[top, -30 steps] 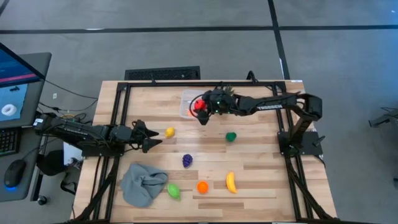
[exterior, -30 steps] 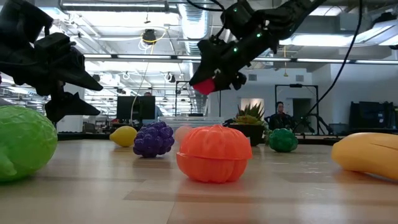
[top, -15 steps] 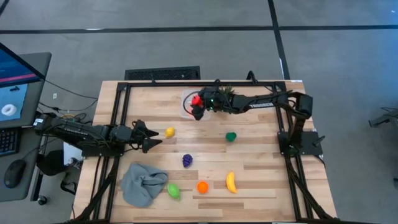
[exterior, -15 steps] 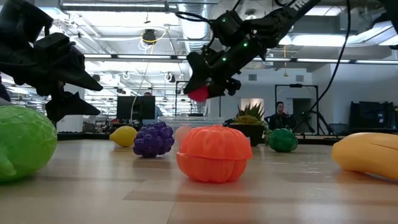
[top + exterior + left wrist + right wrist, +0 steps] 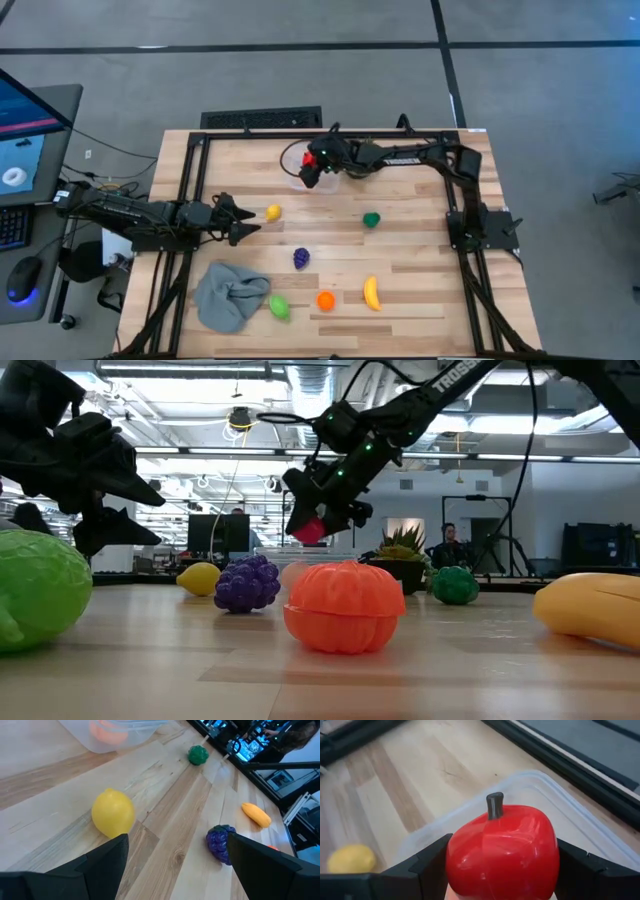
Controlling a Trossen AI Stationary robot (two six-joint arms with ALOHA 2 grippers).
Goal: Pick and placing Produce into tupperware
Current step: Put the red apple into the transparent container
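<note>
A red apple with a dark stem hangs over the clear tupperware, at the table's far middle. My right gripper is shut on the apple; the low view shows it above table height. An orange piece lies inside the tupperware. My left gripper waits open at the table's left, a little above the table, just short of a yellow lemon. My right gripper pinches the apple's two opposite sides between its two fingers. The fingers slant down from the table's right side. The apple sits upright, stem up, lifted clear above the tupperware's open top.
On the table lie purple grapes, a green piece, a banana, an orange pumpkin, a light green piece and a grey cloth. A potted plant stands at the far side.
My right gripper has carried the apple toward the table's left and far edge and a little down, staying above the tupperware. It has tipped further downward. The apple stays upright between the fingers.
</note>
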